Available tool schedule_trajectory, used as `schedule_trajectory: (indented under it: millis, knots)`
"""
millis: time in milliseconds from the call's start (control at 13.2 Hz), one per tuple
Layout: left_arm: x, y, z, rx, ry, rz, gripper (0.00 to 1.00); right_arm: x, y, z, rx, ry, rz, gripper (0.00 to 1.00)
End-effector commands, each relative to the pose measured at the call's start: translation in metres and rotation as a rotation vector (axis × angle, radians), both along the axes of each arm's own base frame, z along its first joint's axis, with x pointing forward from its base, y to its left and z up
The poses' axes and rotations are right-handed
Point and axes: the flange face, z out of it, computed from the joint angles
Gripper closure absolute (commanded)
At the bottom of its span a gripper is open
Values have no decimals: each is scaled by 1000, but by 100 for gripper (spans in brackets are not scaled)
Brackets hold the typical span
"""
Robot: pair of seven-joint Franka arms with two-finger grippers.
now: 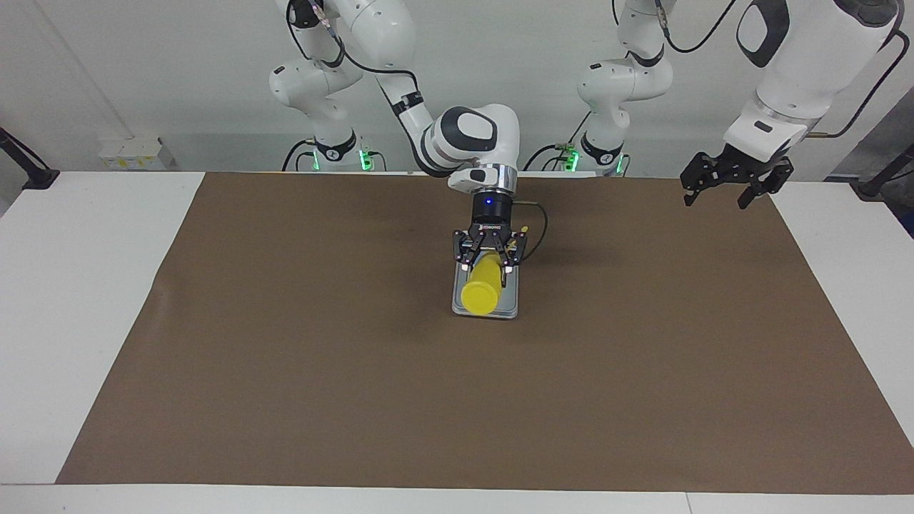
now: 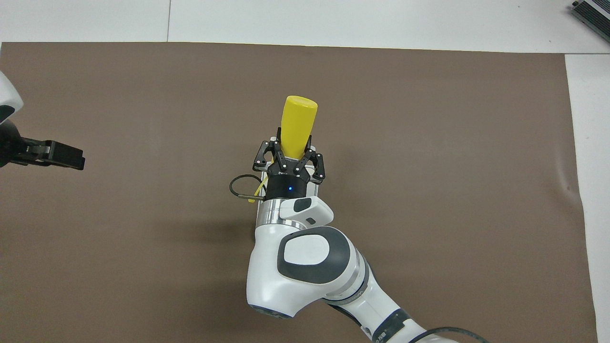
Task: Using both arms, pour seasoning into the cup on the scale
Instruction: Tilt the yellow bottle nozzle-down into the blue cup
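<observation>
Seasoning bottle (image 1: 480, 288) lay tipped over the scale (image 1: 511, 298) at mid-table, base pointing away from the robots, clamped in the right gripper (image 1: 489, 257). Left gripper (image 1: 727, 187) waited with fingers spread over the mat's (image 1: 285, 357) left-arm end. Cup was hidden.

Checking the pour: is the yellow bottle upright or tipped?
Tipped. The yellow bottle, gripped by the right gripper over the scale, shows its flat base to the facing camera, nozzle end toward the robots.
</observation>
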Motion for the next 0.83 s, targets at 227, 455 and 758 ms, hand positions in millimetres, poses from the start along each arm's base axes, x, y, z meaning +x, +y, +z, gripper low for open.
schedule_trajectory:
  millis: [227,455,758]
  knots:
    - [-9,3,1,-7,4,1,0,7,-9,40,179,50,-14,100]
    - [-9,2,1,-10,2,-1,0,2,-4,57,343,145,-43,100]
    - [-6,1,2,-17,-17,-2,0,8,-12,84,555,247,-191,100]
